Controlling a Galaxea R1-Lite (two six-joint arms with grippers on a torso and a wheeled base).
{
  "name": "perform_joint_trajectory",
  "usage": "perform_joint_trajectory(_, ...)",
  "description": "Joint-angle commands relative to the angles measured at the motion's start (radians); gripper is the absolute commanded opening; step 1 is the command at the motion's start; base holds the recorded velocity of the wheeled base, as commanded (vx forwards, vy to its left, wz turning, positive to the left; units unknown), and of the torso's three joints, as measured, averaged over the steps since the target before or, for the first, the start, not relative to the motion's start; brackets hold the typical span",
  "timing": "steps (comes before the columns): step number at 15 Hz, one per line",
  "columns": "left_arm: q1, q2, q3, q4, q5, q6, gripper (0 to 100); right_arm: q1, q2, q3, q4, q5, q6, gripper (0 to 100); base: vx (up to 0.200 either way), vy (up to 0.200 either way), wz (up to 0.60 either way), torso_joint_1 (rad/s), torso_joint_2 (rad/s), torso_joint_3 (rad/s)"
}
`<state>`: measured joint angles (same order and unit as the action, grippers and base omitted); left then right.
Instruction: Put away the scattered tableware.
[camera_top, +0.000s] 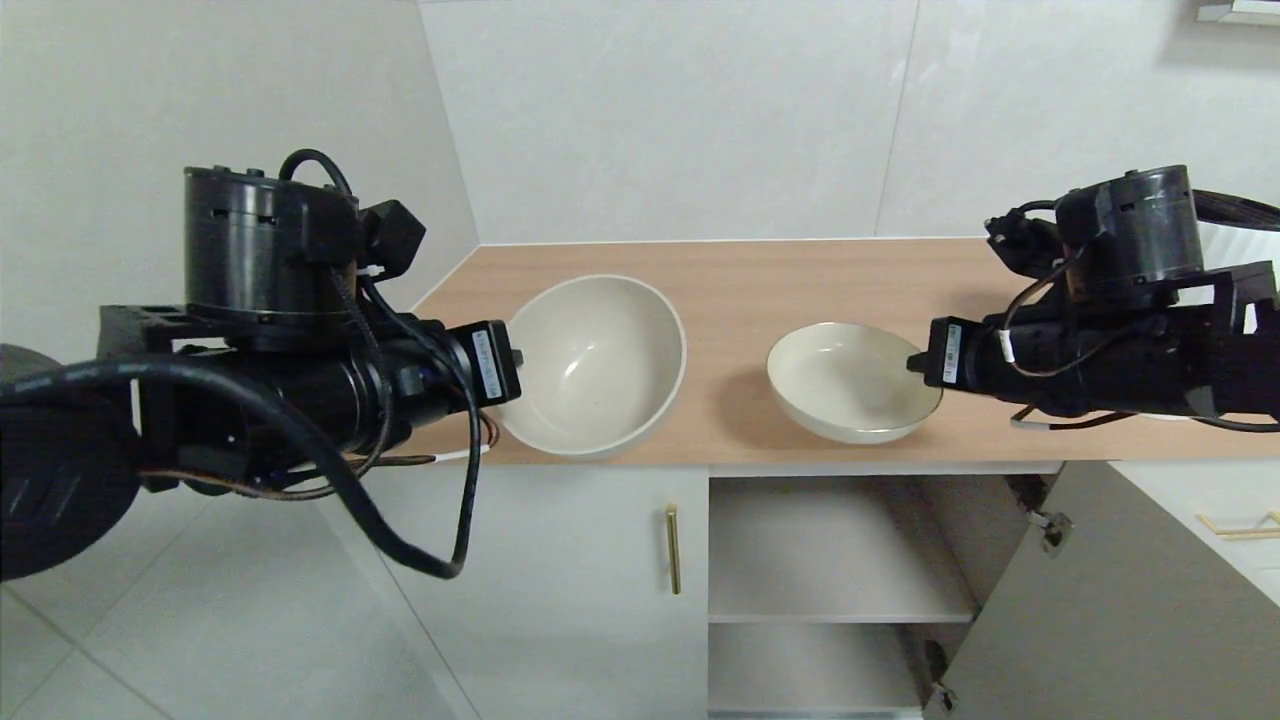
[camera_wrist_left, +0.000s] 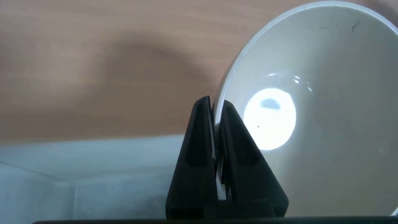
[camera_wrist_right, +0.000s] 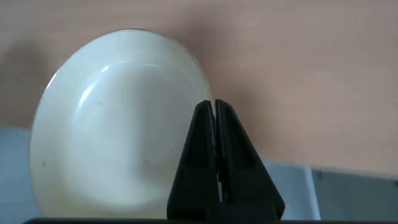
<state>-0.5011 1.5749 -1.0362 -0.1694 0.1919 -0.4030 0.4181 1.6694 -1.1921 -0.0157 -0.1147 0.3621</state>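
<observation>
The left gripper (camera_wrist_left: 214, 107) clamps the rim of the large bowl (camera_top: 600, 370) between its tips, while the right gripper (camera_wrist_right: 215, 107) likewise pinches the small bowl (camera_top: 845, 380).

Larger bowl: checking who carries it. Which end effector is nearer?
Left. The left end effector is shut on the rim of the larger bowl; the right end effector clamps the smaller bowl, farther to the robot's right.

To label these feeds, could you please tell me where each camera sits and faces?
Head view: on the head, facing down at the counter; both arms show.
Left wrist view: on that wrist, looks along the left pincer, gripping the larger bowl.
Right wrist view: on that wrist, looks along the right pincer, gripping the smaller bowl.
Shared: head view shows both bowls too.
</observation>
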Motion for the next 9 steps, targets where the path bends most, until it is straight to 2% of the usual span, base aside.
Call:
perform_joint_trajectory(1,-0.02,-0.065,0.07,-0.047,-0.02,0.001,0,0.001,-0.072,0.032,0.06,0.007,0.0,0,0.0,0.0,0.0,0.0,0.0,0.0)
perform_joint_trajectory(5,-0.048,-0.064,0.107,-0.082,-0.032,0.006,0,-0.005,-0.168,0.18,0.077,0.086,0.001,0,0.0,0.0,0.0,0.0,0.0,0.0)
perform_joint_trajectory(8,-0.06,-0.035,0.113,-0.084,-0.032,0.004,0,-0.012,-0.197,0.197,0.085,0.086,-0.002,0,0.0,0.0,0.0,0.0,0.0,0.0)
perform_joint_trajectory(9,-0.06,-0.019,0.113,-0.084,-0.031,0.003,0,-0.032,-0.2,0.2,0.096,0.086,-0.005,0,-0.2,0.0,0.0,-0.002,0.0,-0.002)
